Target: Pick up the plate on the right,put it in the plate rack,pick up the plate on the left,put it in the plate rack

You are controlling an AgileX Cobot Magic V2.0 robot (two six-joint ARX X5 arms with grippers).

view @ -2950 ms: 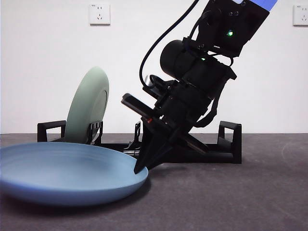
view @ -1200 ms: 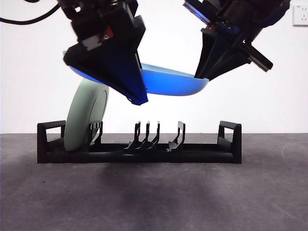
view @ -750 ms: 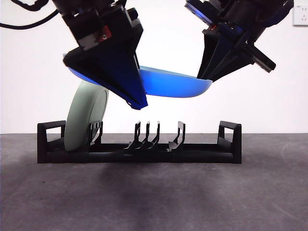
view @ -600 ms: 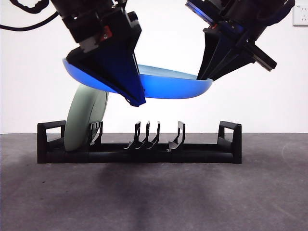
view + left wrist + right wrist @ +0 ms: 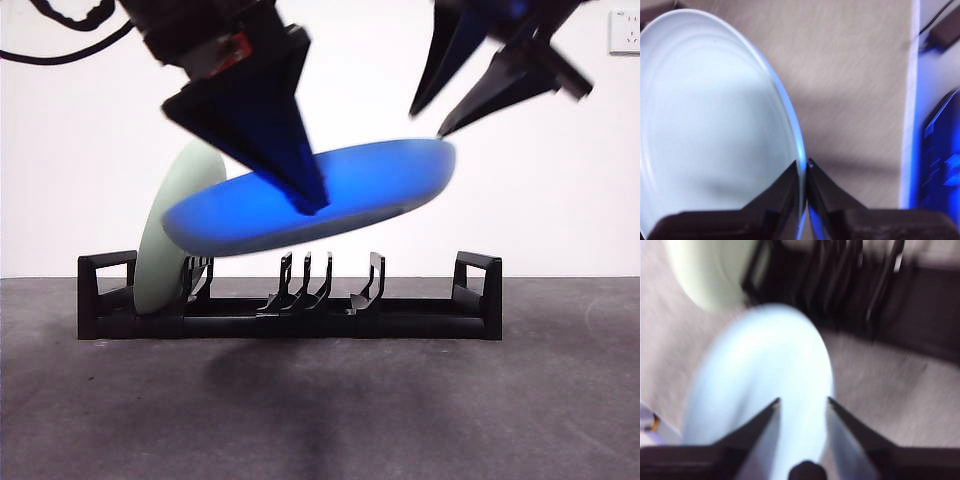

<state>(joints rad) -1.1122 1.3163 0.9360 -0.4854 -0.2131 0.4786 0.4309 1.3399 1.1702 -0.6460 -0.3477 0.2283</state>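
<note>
Blue plate: in the air above the plate rack, tilted, its lower end toward the green plate; clear of the desk and of the prongs.
Green plate: already standing on edge in the rack's end slot, leaning slightly.
Left gripper: fingers clamped together on the blue plate's rim, the thin edge pinched between the two tips in the left wrist view; in the front view it is the dark wedge over the plate's middle.
Right gripper: fingers apart, the plate's rim below their tips and no longer held; in the front view it sits just above the plate's raised end.
Step in hand: turning the blue plate upright for a free slot, I judge.
Doing it well: rotate until the plate stands on edge, line the lower rim up with a gap between the divider prongs, then lower straight down.
Edges to watch: the lower end is near the green plate's rim; a swing that way could knock it.
Open room: free prongs lie mid-rack, with bare rack beyond them toward the far handle; the right gripper should back away before the plate swings.
</note>
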